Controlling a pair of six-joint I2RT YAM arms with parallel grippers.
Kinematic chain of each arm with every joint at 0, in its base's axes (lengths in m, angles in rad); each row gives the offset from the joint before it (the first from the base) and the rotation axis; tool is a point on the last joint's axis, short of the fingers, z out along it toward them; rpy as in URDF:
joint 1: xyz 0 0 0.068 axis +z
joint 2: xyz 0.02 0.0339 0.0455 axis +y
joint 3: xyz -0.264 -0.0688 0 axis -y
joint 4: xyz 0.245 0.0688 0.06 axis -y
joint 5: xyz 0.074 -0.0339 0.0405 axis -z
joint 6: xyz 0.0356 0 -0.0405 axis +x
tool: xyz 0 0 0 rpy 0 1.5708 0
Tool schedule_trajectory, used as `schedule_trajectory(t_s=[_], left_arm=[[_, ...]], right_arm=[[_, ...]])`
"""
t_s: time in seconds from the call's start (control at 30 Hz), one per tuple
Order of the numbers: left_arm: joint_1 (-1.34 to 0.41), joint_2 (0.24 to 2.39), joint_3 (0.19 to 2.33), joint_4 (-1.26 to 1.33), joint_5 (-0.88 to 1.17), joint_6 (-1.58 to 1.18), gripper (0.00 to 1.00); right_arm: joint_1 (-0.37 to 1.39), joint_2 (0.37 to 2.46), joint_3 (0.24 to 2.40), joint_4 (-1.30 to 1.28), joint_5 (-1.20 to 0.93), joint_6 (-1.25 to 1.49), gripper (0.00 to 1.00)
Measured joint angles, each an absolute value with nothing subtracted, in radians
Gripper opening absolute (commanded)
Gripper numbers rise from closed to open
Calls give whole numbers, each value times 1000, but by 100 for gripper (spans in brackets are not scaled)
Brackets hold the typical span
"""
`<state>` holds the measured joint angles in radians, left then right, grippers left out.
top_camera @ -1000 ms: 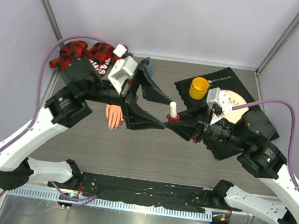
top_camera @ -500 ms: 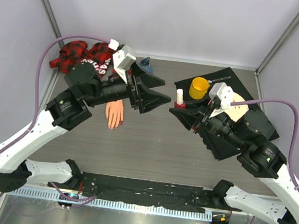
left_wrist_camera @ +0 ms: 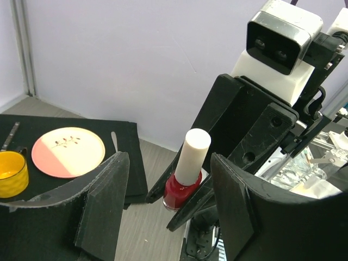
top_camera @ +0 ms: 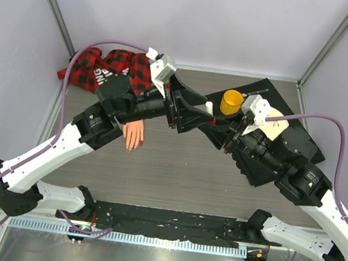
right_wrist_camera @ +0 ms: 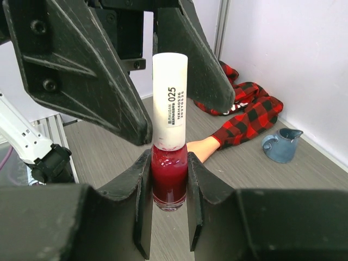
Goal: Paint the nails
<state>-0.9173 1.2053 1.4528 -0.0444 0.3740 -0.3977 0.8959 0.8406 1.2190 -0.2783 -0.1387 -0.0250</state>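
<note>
While the right end effector (right_wrist_camera: 169, 187) clamps the polish bottle (left_wrist_camera: 181, 191), the left end effector (left_wrist_camera: 169, 174) faces it, jaws wide (either side of the cap (right_wrist_camera: 169, 98)). The nails (top_camera: 131, 145) lie beneath the outstretched left arm (top_camera: 90, 126).

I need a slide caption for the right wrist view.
Right gripper holds a red polish bottle; open left gripper flanks its white cap.

The white cap (right_wrist_camera: 169, 81) of the red polish bottle (right_wrist_camera: 169, 182) carries a small paper label (right_wrist_camera: 172, 109), its print running lengthwise toward 12 o'clock. The large number 025 reads clearly. Finer lines at its 6 o'clock end are too small to make out. White lettering on the plaid sleeve (top_camera: 89, 66), at 10 o'clock in the overhead view, is unreadable.
</note>
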Motion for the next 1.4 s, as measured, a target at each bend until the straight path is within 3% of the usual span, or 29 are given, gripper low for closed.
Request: schedule_trajectory(t_s=[0.17,0.27,0.3,0.37,0.57,0.73,0.83,0.87,0.97,1.13,1.17,1.4], left_arm=[[-930,1243,1467,-35,375,-412,57],[-934,1259,1474,-33,378,-418,31],[-934,1262,1475,-32,385,-418,11],[-937,1262,1480,-32,403,-410,0],[-927,1264,1483,-10,584,-380,0],[-921,1299,1497,156,986,-497,0],[-939,1314,1464,392,1146,-655,0],[-941,1316,1457,411,1168,-666,10],[-939,1312,1454,363,1200,-646,54],[-939,1248,1488,82,1113,-459,69],[-939,1224,1490,38,1080,-423,88],[-938,1053,1489,-69,768,-313,86]], right_arm=[[896,844,1219,-278,-138,-25,1],[896,844,1219,-279,-136,-26,1],[895,844,1219,-282,-130,-26,1],[894,844,1217,-286,-121,-25,1],[894,816,1206,-286,-214,-21,1],[886,798,1187,-220,-582,121,1],[889,798,1117,-20,-772,299,1],[889,799,1105,7,-801,319,1],[890,814,1102,5,-833,322,1],[890,812,1123,-112,-760,229,1],[890,812,1134,-137,-736,208,1],[890,809,1209,-253,-572,96,1]])
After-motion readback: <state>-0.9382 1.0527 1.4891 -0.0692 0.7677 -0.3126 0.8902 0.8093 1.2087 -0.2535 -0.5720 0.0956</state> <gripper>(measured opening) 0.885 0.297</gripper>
